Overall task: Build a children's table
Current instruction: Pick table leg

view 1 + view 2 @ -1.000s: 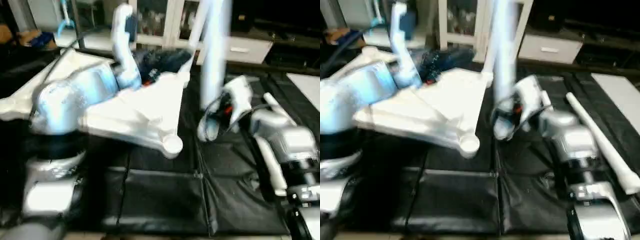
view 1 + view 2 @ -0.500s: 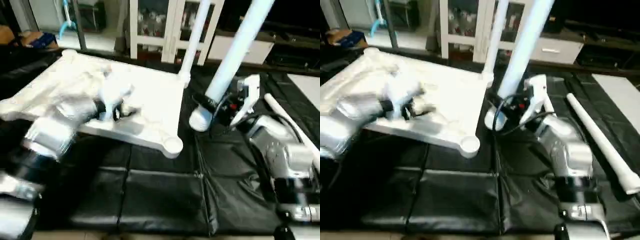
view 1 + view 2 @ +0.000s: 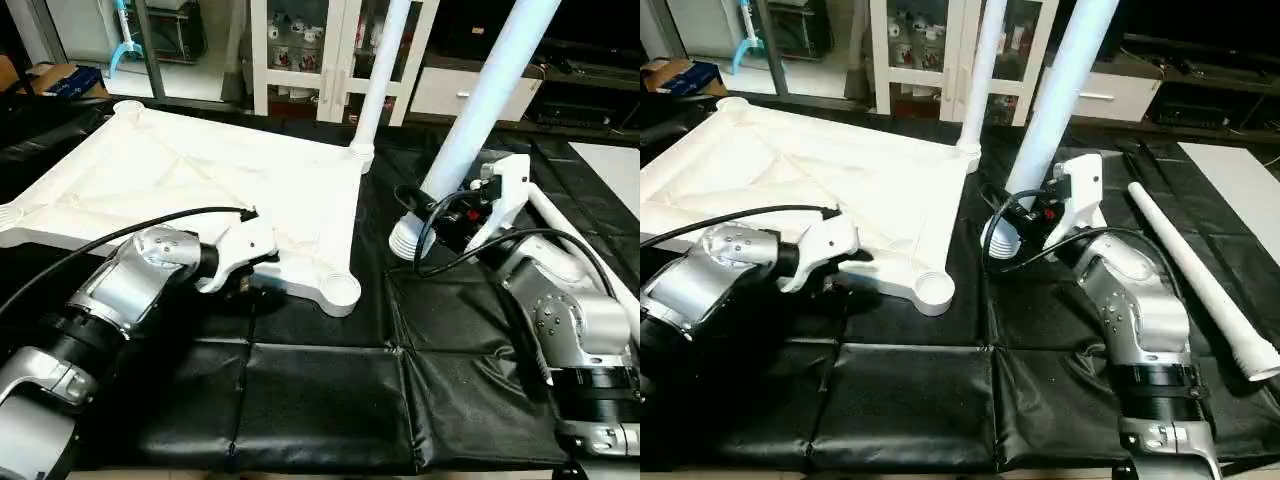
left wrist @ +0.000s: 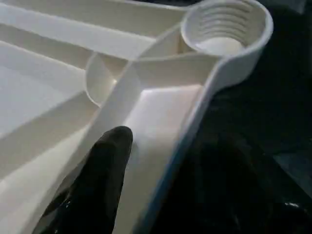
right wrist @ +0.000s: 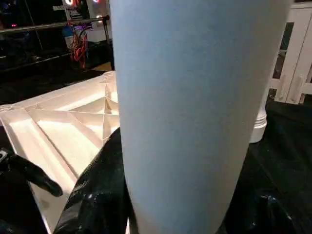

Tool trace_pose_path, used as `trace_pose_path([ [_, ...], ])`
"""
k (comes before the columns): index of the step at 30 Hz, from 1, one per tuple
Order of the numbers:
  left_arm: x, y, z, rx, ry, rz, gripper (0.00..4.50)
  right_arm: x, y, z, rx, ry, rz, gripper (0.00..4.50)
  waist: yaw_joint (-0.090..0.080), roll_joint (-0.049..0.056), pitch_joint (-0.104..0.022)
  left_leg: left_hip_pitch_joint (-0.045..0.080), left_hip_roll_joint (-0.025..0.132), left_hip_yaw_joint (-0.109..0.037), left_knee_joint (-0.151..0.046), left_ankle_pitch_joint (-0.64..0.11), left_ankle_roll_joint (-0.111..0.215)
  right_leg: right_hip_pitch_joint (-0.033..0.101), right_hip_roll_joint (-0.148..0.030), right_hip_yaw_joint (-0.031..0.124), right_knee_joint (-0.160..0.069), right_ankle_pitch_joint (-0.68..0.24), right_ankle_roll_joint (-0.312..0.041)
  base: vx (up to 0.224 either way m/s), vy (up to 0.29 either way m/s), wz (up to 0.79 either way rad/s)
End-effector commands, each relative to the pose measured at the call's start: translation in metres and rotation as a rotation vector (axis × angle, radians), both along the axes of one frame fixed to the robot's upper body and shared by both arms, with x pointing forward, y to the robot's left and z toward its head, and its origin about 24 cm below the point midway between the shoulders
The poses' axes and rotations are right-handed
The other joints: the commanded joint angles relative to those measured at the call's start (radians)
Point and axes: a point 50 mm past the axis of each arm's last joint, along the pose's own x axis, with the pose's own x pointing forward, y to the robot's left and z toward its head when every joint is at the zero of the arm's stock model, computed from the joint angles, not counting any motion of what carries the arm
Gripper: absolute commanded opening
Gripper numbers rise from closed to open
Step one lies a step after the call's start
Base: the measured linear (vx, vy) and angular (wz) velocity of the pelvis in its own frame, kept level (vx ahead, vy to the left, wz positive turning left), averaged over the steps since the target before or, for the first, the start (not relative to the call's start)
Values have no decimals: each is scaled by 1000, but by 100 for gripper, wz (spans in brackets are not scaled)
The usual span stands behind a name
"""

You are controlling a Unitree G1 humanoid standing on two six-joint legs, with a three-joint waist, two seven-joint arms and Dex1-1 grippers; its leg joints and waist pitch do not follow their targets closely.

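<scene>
Table top (image 3: 190, 190): white moulded plastic, square, laid underside up on black padded mats (image 3: 330, 400). Diagonal ribs were seen crossing the underside in an X. A round socket (image 3: 343, 291) stood at each visible corner; the near one, threaded inside in ridged rings, was empty (image 4: 225, 27).

Leg, fitted (image 3: 383, 70): a white tapered tube was seen standing upright in the far corner socket of the top.

Leg, held (image 3: 490, 100): smooth white tube with a ribbed threaded end (image 3: 407, 238), tilted, its threaded end lowest and just above the mats, beside the near empty socket but apart from it. It was gripped by the right end effector (image 3: 455, 215), whose black fingers (image 5: 95, 195) were closed about the tube above the thread.

Leg, loose (image 3: 1195, 275): a white tapered tube was found lying flat on the mats towards their right edge.

Left end effector (image 3: 250, 280): placed at the near rim of the top, fingers parted astride that rim, one black finger (image 4: 105, 170) laid on the ribbed underside, the other outside the edge. Whether the rim was actually pinched could not be told.
</scene>
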Motion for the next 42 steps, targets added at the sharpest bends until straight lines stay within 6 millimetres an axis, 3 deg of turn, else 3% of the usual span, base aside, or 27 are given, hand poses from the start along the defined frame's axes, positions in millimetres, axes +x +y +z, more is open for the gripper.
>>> trace_pose_path([
  [1, 4, 1, 4, 36, -29, -28, 314, -2, -5, 4, -11, -13, -13, 186, 0, 24, -74, 19, 30, -7, -84, -208, -61, 46, -67, 42, -72, -209, -193, 0, 0, 0],
  [7, 15, 14, -4, 156, -105, 19, 314, -3, -2, 4, -13, -14, -8, 186, 0, 24, -79, 18, 32, -10, -83, -190, -58, 50, -70, 43, -66, -178, -191, 0, 0, 0],
  [14, 13, 8, -3, 88, -49, -3, 236, -4, -1, 2, -26, -11, 0, 186, 3, 27, -78, 20, 34, -7, -83, -187, -56, 48, -71, 43, -61, -124, -232, 0, 0, 0],
  [21, 14, 3, -9, 167, -67, -54, 190, -4, 2, 1, -43, -11, 18, 186, 2, 25, -75, 20, 35, -9, -85, -211, -56, 48, -73, 44, -69, -184, -212, 0, 0, 0],
  [29, 4, 8, -21, 318, -31, -118, 126, -4, 4, 1, -52, -13, 26, 186, -3, 27, -78, 17, 36, -10, -84, -181, -52, 51, -72, 44, -60, -125, -225, 0, 0, 0],
  [34, -1, 16, -28, 392, -1, -72, 98, -3, 5, 2, -48, -15, 30, 186, -6, 25, -76, 16, 35, -9, -84, -186, -48, 52, -73, 45, -64, -151, -222, 0, 0, 0],
  [42, -27, 4, -27, 197, 152, 88, 63, -7, 16, -13, 21, 95, 36, 186, -20, 28, -71, 16, 34, -10, -85, -224, -43, 46, -73, 46, -72, -252, -224, 0, 0, 0],
])
